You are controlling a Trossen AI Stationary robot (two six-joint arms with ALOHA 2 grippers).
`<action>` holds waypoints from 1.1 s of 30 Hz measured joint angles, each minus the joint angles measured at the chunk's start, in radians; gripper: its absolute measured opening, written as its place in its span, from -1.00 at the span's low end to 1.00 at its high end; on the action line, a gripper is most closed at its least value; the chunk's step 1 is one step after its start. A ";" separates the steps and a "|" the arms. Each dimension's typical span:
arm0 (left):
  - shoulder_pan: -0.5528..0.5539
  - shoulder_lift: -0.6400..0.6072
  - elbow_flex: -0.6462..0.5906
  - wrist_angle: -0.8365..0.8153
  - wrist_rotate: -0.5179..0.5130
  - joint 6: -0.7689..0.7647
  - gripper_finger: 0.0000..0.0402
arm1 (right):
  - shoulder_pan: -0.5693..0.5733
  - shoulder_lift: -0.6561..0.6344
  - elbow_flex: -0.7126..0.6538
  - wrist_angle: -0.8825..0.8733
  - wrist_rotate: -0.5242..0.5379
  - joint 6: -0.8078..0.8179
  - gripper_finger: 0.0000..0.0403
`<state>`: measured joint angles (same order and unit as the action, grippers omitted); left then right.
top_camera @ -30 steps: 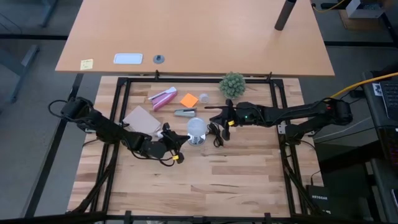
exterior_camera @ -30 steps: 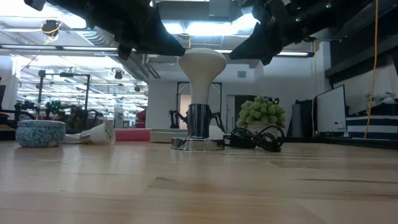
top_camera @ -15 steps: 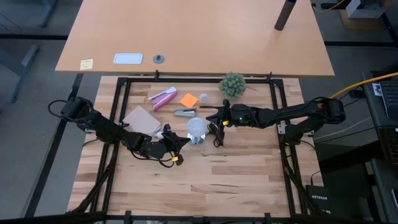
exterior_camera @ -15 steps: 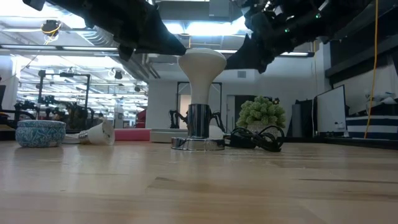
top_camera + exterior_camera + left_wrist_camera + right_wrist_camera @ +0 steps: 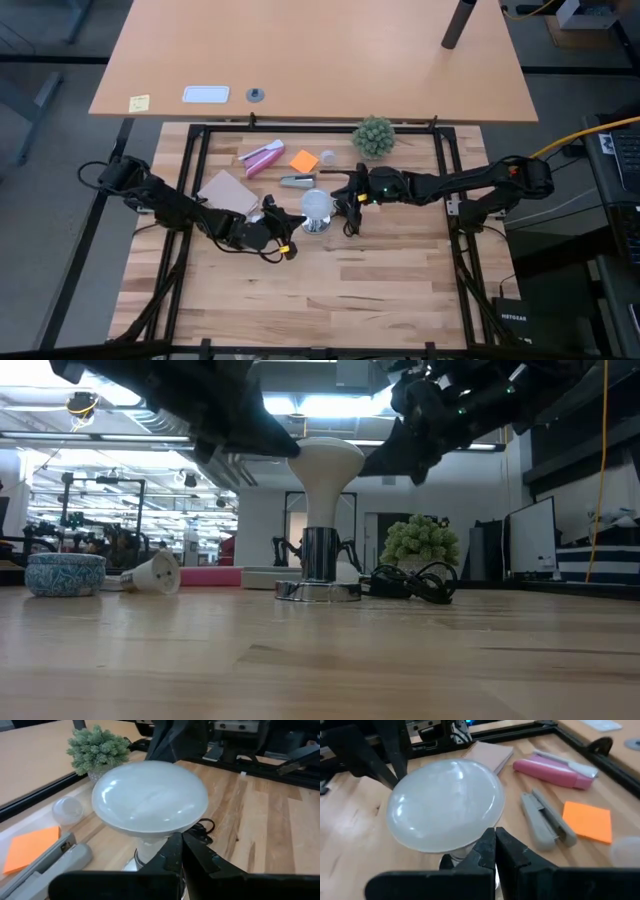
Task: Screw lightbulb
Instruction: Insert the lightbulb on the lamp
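Observation:
The white lightbulb [image 5: 316, 204] stands upright with its base in the shiny metal socket [image 5: 320, 555], whose round foot [image 5: 320, 592] rests on the wooden table. My left gripper [image 5: 292, 223] is shut and reaches in from the table's left to the dome's left rim. My right gripper [image 5: 340, 197] is shut too and comes from the right, its tips close by the dome's right side. Each wrist view shows that arm's shut fingers just before the dome [image 5: 150, 795] [image 5: 445, 805]. My left gripper meets the dome's left rim [image 5: 297, 455] with its shut fingertips [image 5: 176, 845], slanting down from the table's left; nothing lies between the fingers. My right gripper holds its shut fingertips [image 5: 492, 840] at the dome's right side [image 5: 358, 460], slanting down from the right; I cannot tell whether they touch.
The socket's black cord [image 5: 350, 215] is coiled to its right. Behind the bulb lie a grey stapler [image 5: 298, 181], orange notes [image 5: 304, 160], a pink item [image 5: 262, 157] and a green plant ball [image 5: 373, 135]. A tan pad [image 5: 228, 192] lies under the left arm.
My right gripper has come down a little and moved toward the table's left, closing in on the bulb's right side; it stays shut. The bulb stands as before in its socket.

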<state>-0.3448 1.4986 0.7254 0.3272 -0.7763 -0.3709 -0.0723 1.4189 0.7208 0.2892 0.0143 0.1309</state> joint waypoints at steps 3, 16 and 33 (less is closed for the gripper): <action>0.001 0.000 0.000 -0.017 -0.013 -0.021 -0.99 | 0.001 0.000 0.000 -0.025 -0.017 0.028 -0.98; 0.013 0.000 0.000 -0.035 -0.069 -0.046 -0.99 | 0.080 0.000 -0.001 -0.054 -0.068 0.078 -0.98; 0.058 0.000 0.000 -0.033 -0.066 -0.068 -0.99 | 0.160 0.000 -0.001 -0.044 0.001 0.078 -0.98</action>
<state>-0.2863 1.4990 0.7250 0.2947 -0.8421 -0.4385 0.0875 1.4189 0.7200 0.2451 0.0158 0.2085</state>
